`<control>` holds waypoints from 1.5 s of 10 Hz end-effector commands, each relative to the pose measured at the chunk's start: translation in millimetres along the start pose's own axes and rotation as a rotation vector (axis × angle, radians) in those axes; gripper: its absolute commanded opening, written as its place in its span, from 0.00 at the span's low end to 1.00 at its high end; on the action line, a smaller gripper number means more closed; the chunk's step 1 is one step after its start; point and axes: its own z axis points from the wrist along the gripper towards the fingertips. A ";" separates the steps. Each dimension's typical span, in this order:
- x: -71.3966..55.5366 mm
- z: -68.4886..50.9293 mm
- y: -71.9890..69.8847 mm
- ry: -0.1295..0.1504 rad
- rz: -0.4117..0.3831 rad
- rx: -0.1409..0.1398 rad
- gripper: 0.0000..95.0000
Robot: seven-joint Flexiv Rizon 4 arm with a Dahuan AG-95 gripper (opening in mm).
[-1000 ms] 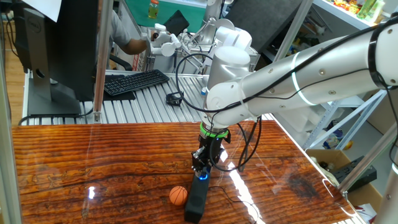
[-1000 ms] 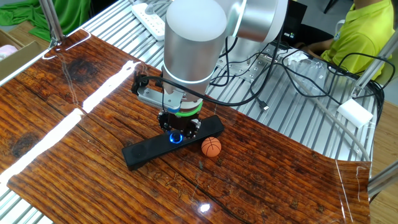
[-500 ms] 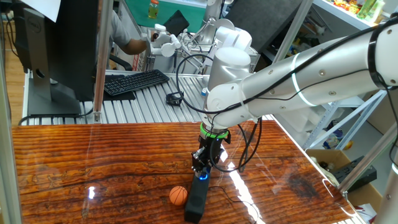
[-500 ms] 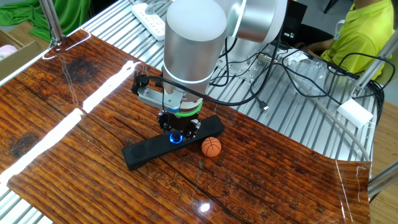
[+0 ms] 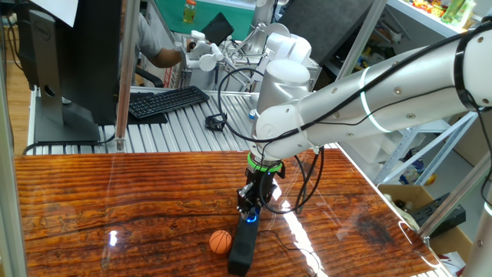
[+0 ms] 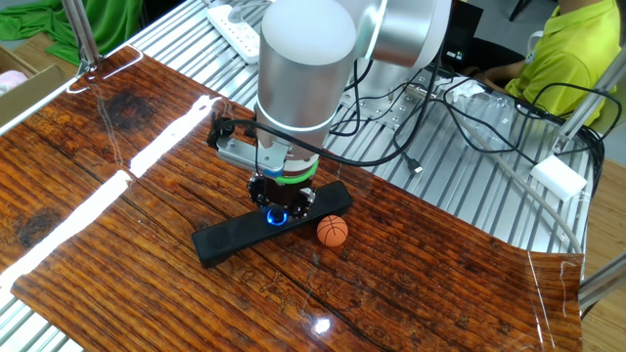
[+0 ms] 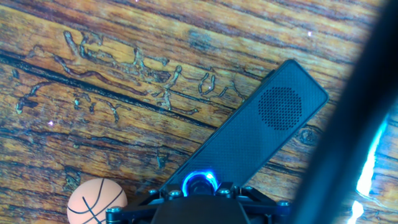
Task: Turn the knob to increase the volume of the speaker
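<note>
- The wooden table (image 6: pixel 117 235) carries everything here
- The speaker (image 6: pixel 235 238) lies flat on it, a slim black bar
- The gripper (image 6: pixel 279 211) points straight down over the lit middle; whether its jaws clamp anything cannot be told
- The orange ball (image 6: pixel 333 230) sits just beside the speaker
- The knob (image 7: pixel 200 182) glows blue directly beneath the gripper

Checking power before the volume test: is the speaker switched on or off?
On. The ring around the knob on the speaker glows blue in all three views.
</note>
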 end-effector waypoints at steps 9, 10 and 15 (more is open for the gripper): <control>0.1 0.1 -0.1 -0.016 -0.015 0.007 0.20; 0.1 0.1 -0.1 -0.018 -0.015 0.008 0.20; 0.1 0.2 -0.1 -0.026 -0.015 0.012 0.00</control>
